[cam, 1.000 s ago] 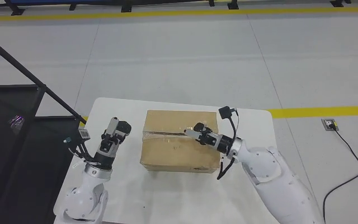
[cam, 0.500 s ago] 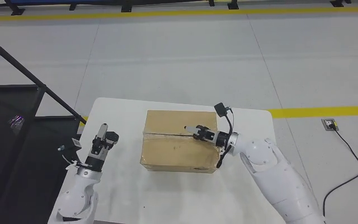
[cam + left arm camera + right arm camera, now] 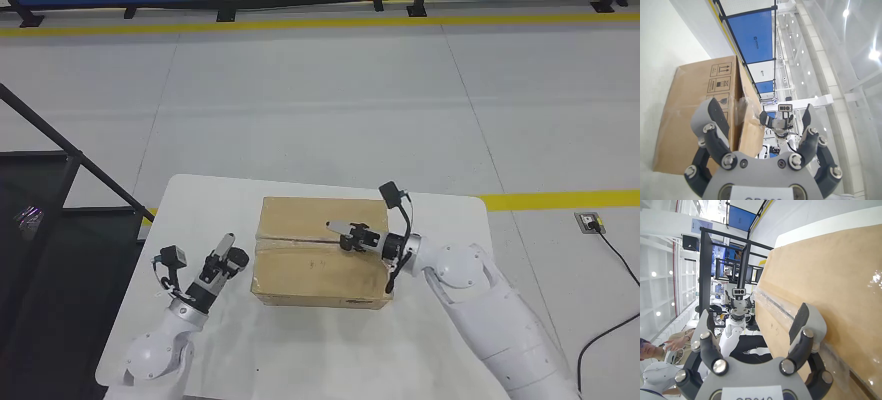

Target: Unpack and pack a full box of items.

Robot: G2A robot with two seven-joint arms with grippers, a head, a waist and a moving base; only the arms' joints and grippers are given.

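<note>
A closed brown cardboard box point(image 3: 318, 262) sits in the middle of the white table point(image 3: 445, 215), with clear tape point(image 3: 772, 303) along its top seam. My right gripper point(image 3: 342, 230) is open over the box top, one finger point(image 3: 806, 321) resting by the taped seam and the other up in the air above the box top. My left gripper point(image 3: 226, 258) is open, level with the box's left side wall point(image 3: 696, 113) and a short way from it, with nothing between its fingers. The left wrist view also catches the right gripper point(image 3: 770, 121) over the box's top edge.
A black metal frame point(image 3: 45, 215) stands off the table's left edge. Bare table surface lies in front of the box and to its right. The yellow floor line point(image 3: 560, 200) runs behind the table's right end.
My left gripper swung out to the left, then came back in toward the box's left side. My right gripper crept a little farther along the seam.
</note>
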